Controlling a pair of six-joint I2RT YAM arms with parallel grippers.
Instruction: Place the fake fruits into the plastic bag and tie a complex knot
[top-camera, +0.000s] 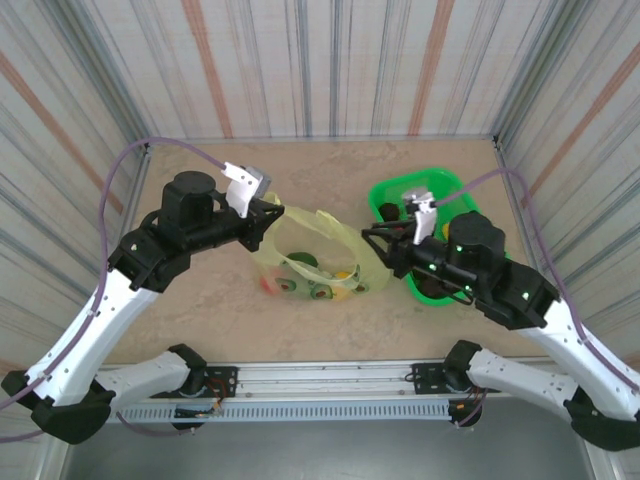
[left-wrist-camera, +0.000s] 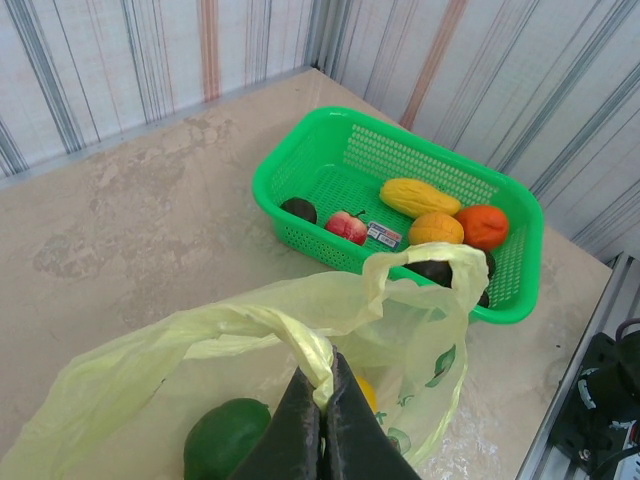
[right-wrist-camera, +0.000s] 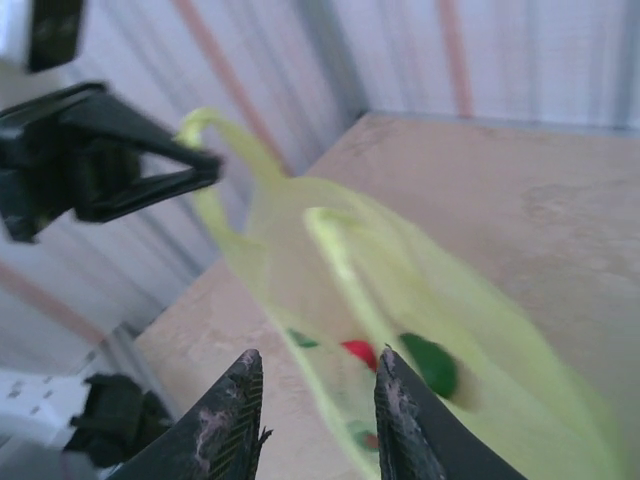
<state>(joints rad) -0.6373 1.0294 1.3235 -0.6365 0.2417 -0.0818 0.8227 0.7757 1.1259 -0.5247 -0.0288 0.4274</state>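
The left claw (left-wrist-camera: 322, 385) is clenched on one handle strip of the plastic bag (left-wrist-camera: 400, 330), which is bunched between its black fingers and held up off the bench (left-wrist-camera: 150, 220). In the top view this claw (top-camera: 272, 215) sits at the bag's left end, with the bag (top-camera: 300, 235) hanging open between the two arms. The other handle loop (left-wrist-camera: 425, 262) stands free on the basket side. Fake fruits lie in the bag: the left wrist view shows a green fruit (left-wrist-camera: 225, 440) and part of a yellow one (left-wrist-camera: 366, 392) through the film. The right wrist view, which is blurred, shows a red item (right-wrist-camera: 358, 352) and a green one (right-wrist-camera: 430, 365) low in the bag. The right claw (right-wrist-camera: 320, 375) is released, jaws apart, facing the bag's right side. Whether its fingers touch the film cannot be told. In the top view it (top-camera: 372, 240) lies between the bag and the green basket (top-camera: 385, 195). The basket (left-wrist-camera: 300, 150) rests on the bench beyond the bag. It holds a long yellow fruit (left-wrist-camera: 420, 197), a yellow-orange fruit (left-wrist-camera: 436, 229), an orange fruit (left-wrist-camera: 483, 225), a red-pink apple (left-wrist-camera: 346, 227), a dark fruit (left-wrist-camera: 298, 210) at its left end, and a second dark fruit (left-wrist-camera: 432, 270) partly screened by the free handle loop.
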